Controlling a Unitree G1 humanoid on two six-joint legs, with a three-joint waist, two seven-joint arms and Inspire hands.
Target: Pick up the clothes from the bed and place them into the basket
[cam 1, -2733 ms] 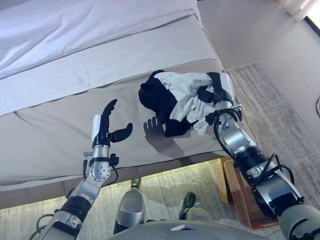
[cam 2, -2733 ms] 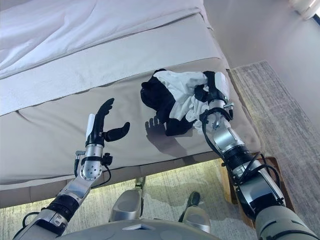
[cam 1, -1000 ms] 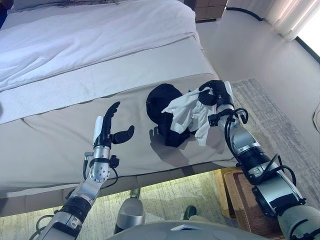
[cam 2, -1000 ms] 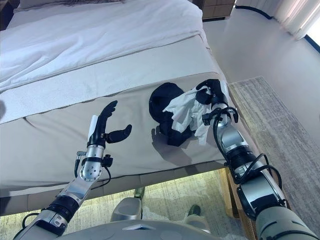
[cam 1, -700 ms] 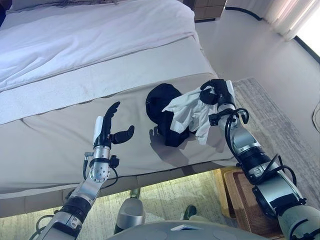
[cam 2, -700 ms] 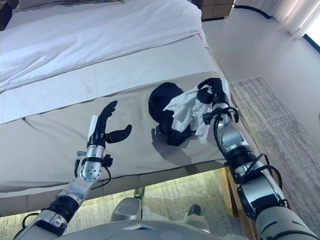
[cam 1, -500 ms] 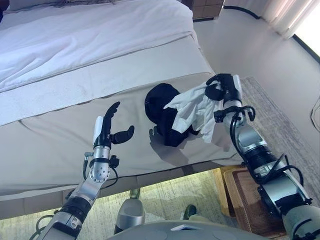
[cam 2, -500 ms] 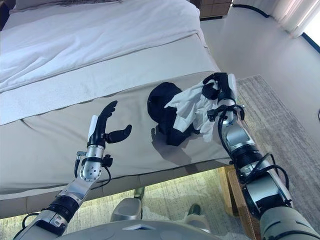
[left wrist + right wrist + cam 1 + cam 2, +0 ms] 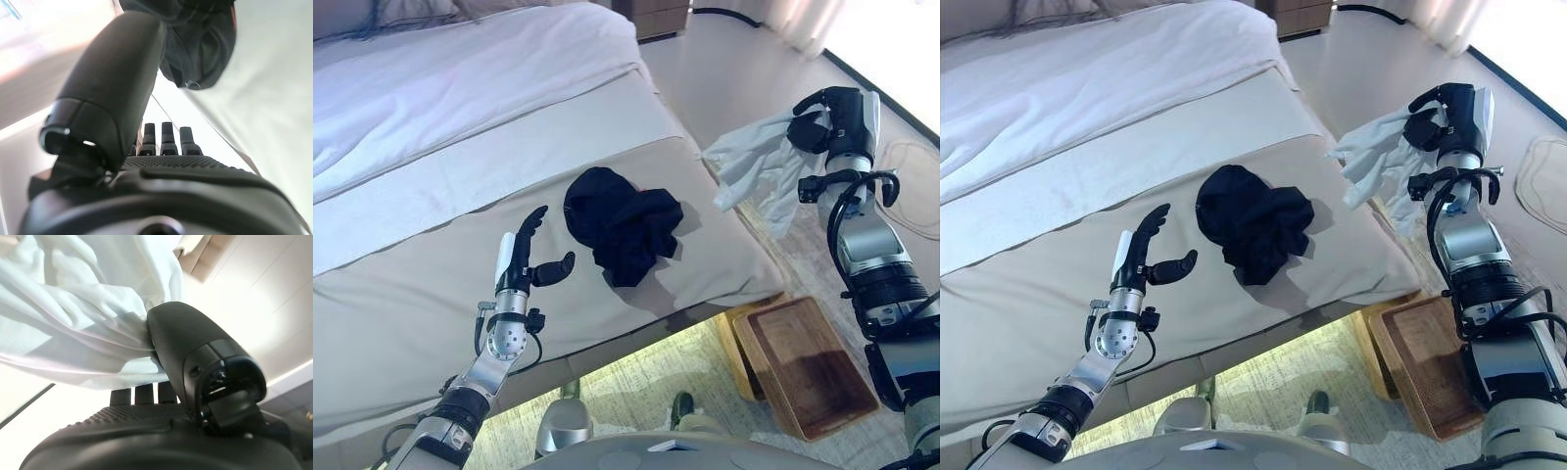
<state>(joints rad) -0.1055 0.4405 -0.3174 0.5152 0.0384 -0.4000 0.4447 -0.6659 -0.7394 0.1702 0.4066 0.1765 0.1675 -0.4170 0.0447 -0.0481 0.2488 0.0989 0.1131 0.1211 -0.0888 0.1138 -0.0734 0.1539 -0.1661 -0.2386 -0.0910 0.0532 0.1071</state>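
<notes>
White garment [image 9: 756, 168] in right hand [image 9: 822, 122]

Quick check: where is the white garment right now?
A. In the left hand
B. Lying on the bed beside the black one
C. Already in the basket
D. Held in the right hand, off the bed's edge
D: the right hand is curled on the white garment, which hangs in the air past the bed corner, not yet over the basket.

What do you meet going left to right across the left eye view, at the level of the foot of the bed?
Left hand, open above the bed → black garment lying on the bed → white garment hanging past the bed's edge → right hand with its fingers curled round it.
</notes>
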